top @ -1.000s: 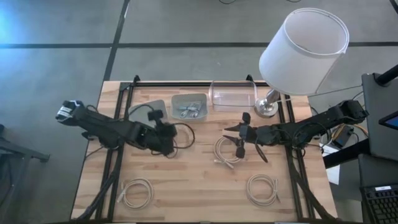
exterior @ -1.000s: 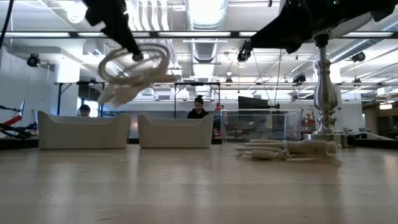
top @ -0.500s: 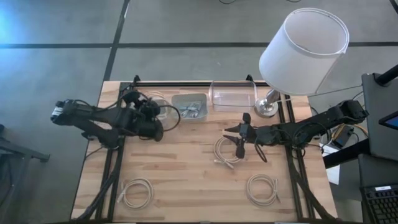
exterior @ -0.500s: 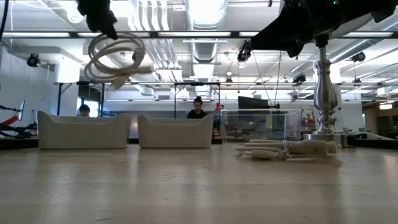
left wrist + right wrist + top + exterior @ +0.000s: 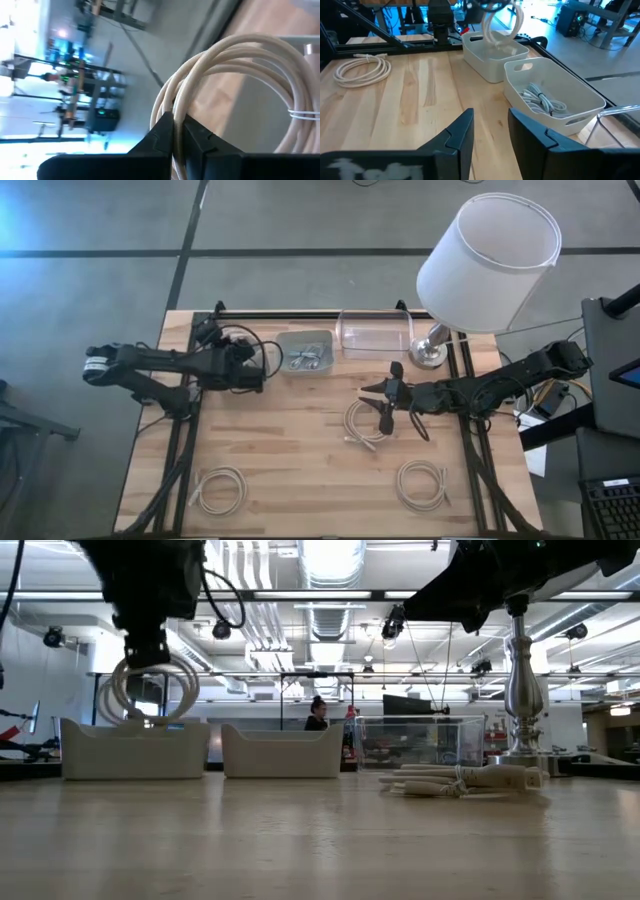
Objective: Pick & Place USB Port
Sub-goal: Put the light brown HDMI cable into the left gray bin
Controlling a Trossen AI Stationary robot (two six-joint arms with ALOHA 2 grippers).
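Note:
My left gripper (image 5: 255, 366) is shut on a coiled cream USB cable (image 5: 150, 692), above the left white bin (image 5: 130, 752) at the far left of the table. The coil hangs upright, its lower end about level with the bin's rim. It also shows in the right wrist view (image 5: 502, 22). My right gripper (image 5: 385, 406) is open and empty, above another coiled cable (image 5: 363, 423) that lies on the table at centre right. My left gripper pinches a single strand of the coil, on one side of the loop (image 5: 175, 107), between its two fingers (image 5: 197, 137). The fingers point more sideways than down. The coil hangs upright below them, clear of the table, over the left bin.
A second white bin (image 5: 305, 350) holding cables stands right of the first, then a clear box (image 5: 375, 332) and a lamp (image 5: 488, 250) at the far right. Two more coils lie near the front edge, one at the left (image 5: 220, 488) and one at the right (image 5: 422, 482).
My left gripper has carried the coil toward the table's far left, over the left bin. The coil, first tilted and swinging, now hangs upright just above the bin.

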